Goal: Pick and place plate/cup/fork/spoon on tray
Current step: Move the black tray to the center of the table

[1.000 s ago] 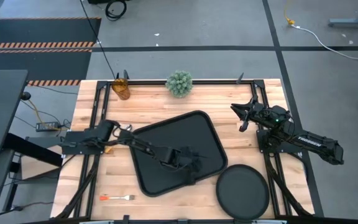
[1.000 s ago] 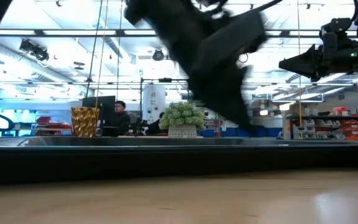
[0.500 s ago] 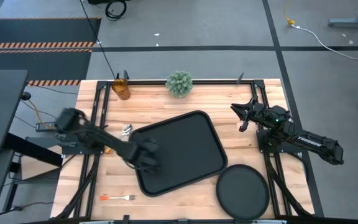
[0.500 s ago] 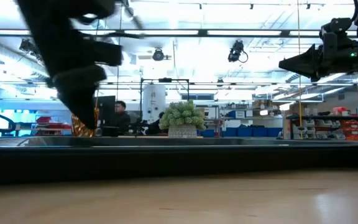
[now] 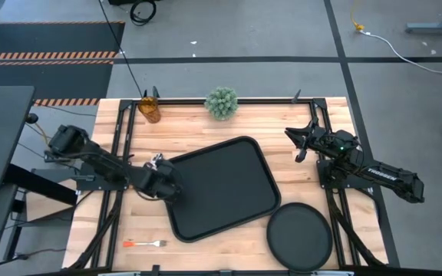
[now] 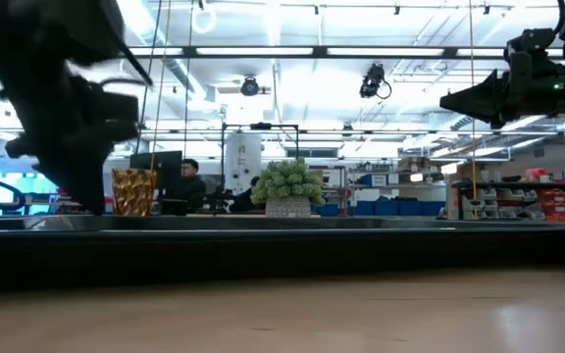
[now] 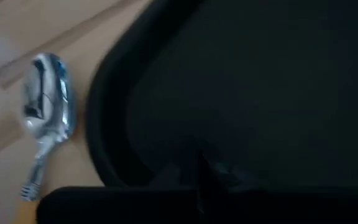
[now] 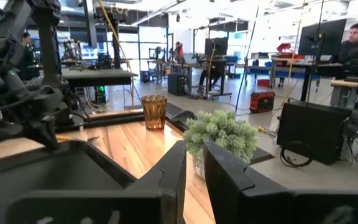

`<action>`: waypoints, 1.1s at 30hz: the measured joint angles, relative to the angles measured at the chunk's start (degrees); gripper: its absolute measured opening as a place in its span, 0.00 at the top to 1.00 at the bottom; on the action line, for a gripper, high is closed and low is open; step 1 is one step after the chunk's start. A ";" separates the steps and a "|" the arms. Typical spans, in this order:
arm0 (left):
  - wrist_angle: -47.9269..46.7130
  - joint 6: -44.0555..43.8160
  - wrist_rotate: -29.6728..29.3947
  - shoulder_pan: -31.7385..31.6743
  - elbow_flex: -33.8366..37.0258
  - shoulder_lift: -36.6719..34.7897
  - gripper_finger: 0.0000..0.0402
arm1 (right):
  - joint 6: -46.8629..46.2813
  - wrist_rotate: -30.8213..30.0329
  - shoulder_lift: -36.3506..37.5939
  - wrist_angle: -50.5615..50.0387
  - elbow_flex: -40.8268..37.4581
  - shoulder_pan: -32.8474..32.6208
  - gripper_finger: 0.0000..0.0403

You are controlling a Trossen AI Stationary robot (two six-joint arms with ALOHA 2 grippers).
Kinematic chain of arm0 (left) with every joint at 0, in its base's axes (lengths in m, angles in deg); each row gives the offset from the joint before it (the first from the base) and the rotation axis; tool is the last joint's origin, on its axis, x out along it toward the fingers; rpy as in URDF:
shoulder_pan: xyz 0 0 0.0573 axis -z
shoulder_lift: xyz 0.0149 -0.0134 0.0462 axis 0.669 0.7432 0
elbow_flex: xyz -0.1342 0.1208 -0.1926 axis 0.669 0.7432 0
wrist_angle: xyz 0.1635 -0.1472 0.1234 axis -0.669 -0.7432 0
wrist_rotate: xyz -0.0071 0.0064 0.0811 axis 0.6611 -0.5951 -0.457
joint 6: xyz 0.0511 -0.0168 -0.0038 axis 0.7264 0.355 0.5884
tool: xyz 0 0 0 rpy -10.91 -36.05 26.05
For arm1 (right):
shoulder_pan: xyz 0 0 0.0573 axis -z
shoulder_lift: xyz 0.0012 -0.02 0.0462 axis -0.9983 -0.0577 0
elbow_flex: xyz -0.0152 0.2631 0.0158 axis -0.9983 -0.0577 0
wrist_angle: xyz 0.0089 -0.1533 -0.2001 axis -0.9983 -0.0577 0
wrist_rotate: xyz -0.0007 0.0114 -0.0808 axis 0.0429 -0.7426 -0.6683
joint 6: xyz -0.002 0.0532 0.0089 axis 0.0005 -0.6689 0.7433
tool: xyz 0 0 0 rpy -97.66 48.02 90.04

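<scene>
The black tray [image 5: 229, 188] lies slantwise mid-table with nothing on it. My left gripper [image 5: 164, 184] hangs shut and tipped downward over the tray's left corner [image 7: 107, 118]. The spoon [image 7: 44, 106] lies bowl up on the wood just beside that corner. The fork [image 5: 146, 244] lies near the front edge at the left. The round black plate [image 5: 299, 234] rests flat at the front right. The amber cup [image 5: 150, 110] stands upright at the far left. My right gripper [image 5: 291, 140] waits raised at the right, its fingers [image 8: 173, 171] a narrow gap apart with nothing between them.
A green spiky plant [image 5: 221, 102] in a pot stands at the table's far edge, right of the cup. Bare wood lies between the tray and the far edge, and in front of the tray around the fork. People sit in the room beyond the table.
My left gripper has swept from over the tray's middle toward the table's left edge, rolling as it went, and now hangs over the tray's left corner beside the spoon. The tray, spoon and other things have stayed where they were.
</scene>
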 joint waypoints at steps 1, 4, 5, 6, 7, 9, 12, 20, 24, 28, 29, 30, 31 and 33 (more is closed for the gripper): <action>-0.10 0.29 0.04 -1.08 0.22 0.21 0.99 | -0.01 0.01 0.00 0.15 -0.01 0.00 0.85; 0.14 3.12 0.49 -4.78 0.27 1.22 0.99 | 0.00 0.02 0.00 0.17 0.00 0.00 0.85; 0.21 4.69 0.93 -6.12 0.28 1.09 0.99 | 0.00 0.00 0.02 0.19 0.00 0.02 0.85; 1.18 6.31 1.66 -7.47 0.28 1.03 0.99 | -0.01 -0.06 0.00 0.03 0.00 0.02 0.85; 2.08 7.82 2.47 -8.86 0.26 1.05 0.99 | -0.01 -0.05 0.00 0.13 0.00 0.00 0.85; 2.31 10.18 3.41 -11.21 0.26 1.05 0.99 | -0.02 0.10 0.00 0.11 0.00 0.00 0.85; 2.63 12.19 3.58 -14.32 0.21 2.46 0.99 | 0.00 0.07 0.02 0.13 0.00 0.02 0.85; 4.43 13.07 3.38 -18.63 -0.64 9.04 0.99 | 0.00 0.02 0.00 0.18 0.00 0.00 0.85; 4.55 16.99 3.61 -21.14 -2.90 9.44 0.97 | 0.00 0.02 0.00 0.13 -0.01 0.01 0.85; 9.81 26.26 2.01 -24.37 -5.69 9.91 0.96 | -0.01 0.02 0.00 0.09 -0.01 0.02 0.85; 12.92 29.23 1.48 -25.17 -5.98 9.98 0.96 | 0.00 0.02 0.00 0.09 -0.02 0.01 0.85; 15.64 32.35 1.28 -25.88 -6.01 10.01 0.96 | -0.01 0.02 0.00 0.09 -0.01 0.00 0.85; 17.49 35.42 1.25 -26.57 -6.01 10.01 0.96 | -0.01 0.02 0.00 0.08 0.00 0.00 0.85; 19.57 39.37 1.50 -27.71 -5.99 9.99 0.97 | 0.00 0.02 0.00 0.09 0.00 0.00 0.85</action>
